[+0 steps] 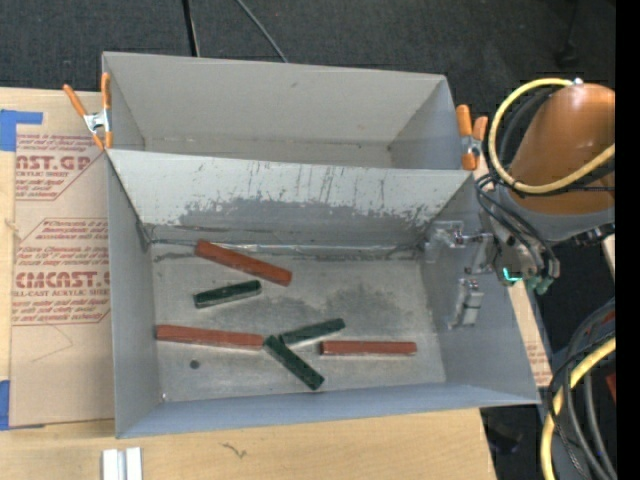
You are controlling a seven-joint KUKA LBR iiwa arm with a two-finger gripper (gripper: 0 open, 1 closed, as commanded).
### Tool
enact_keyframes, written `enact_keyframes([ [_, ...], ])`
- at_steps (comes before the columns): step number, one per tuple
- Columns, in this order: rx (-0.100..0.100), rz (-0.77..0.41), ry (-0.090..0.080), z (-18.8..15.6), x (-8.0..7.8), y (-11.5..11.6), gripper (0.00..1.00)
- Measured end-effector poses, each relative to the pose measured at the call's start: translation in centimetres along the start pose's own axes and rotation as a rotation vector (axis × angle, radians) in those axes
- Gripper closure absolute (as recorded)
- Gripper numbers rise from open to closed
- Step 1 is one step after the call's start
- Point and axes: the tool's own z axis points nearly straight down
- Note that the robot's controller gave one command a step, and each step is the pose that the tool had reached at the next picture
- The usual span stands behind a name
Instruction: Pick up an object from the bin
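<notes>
My gripper (456, 273) hangs over the bin's right slanted wall, above the floor, open, with nothing between its fingers. Nearest to it, a thin red bar (367, 348) lies flat on the bin floor, down and to the left. Just left of that bar, a dark green bar (312, 331) leans against a second dark green bar (294, 362); the two meet in a V near the front of the bin.
Further left lie a long red bar (208, 337) near the front, a small green bar (227, 293) in the middle left, and a slanted red bar (244, 263) towards the back wall. Steep grey walls close in the floor on every side.
</notes>
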Motion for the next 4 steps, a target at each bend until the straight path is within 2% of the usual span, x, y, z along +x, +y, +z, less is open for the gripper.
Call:
enact_keyframes([
  [1, 0.000, -0.224, -0.008, 14.7, 3.4, 5.9, 0.00],
  [2, 0.000, -0.199, -0.008, 11.4, 4.4, 6.7, 0.00],
  [3, 0.000, -0.150, -0.009, 10.8, 2.2, 7.9, 0.00],
  [4, 0.000, -0.021, -0.006, 14.6, 3.5, 5.2, 0.00],
])
